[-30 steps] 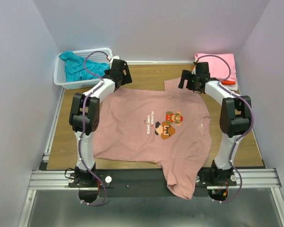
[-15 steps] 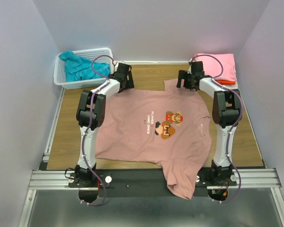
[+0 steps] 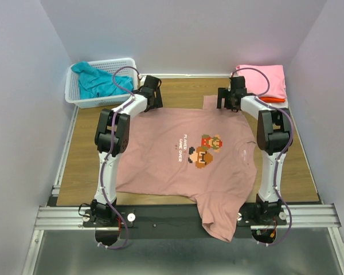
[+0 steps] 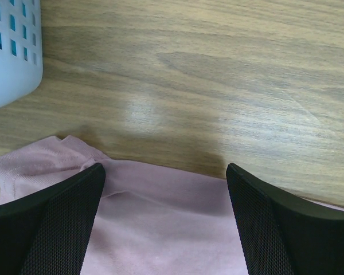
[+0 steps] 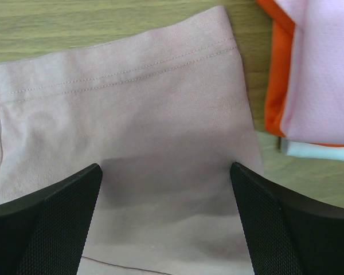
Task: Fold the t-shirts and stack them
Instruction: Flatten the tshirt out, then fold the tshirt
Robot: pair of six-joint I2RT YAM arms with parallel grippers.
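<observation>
Since a second ago both arms have come down toward the table, elbows pulled in closer to the cloth, and the heads have settled right at the far edge of the shirt. The shirt itself has shifted slightly to the right, mostly at the top sleeve.

Right now the left gripper (image 3: pixel 152 96) sits at the upper-left corner of the dusty-pink shirt (image 3: pixel 183 154). In its wrist view the left one (image 4: pixel 165 169) has its two fingers spread wide apart, nothing pinched. The hem of the pink cloth (image 4: pixel 160 217) runs across just under them, with a rumpled corner at the lower left of that frame. Can't tell whether the tips actually touch the fabric.

The right gripper (image 3: pixel 228 98) is at the top sleeve. Same deal in its wrist view (image 5: pixel 165 167): fingers splayed wide, released, with the stitched sleeve (image 5: pixel 132 103) lying flat between and beyond them.

The dusty-pink shirt is spread flat, print up, across the middle of the table (image 3: pixel 74 160), its pixel figures and white text reading sideways. Its other sleeve hangs over the rail (image 3: pixel 63 216) at the bottom centre of the frame.

In the upper left, the teal shirt (image 3: pixel 97 83) is bunched in the basket (image 3: pixel 74 97), whose corner shows at the upper left of the left wrist view (image 4: pixel 11 51). In the upper right a folded stack has the bright pink shirt (image 3: pixel 266 80) on top with the orange shirt (image 3: pixel 273 99) peeking out underneath. The right wrist view shows that stack just beside the sleeve: pink (image 5: pixel 327 69), orange (image 5: pixel 272 74), and a pale white sliver (image 5: pixel 315 150) at the bottom.
</observation>
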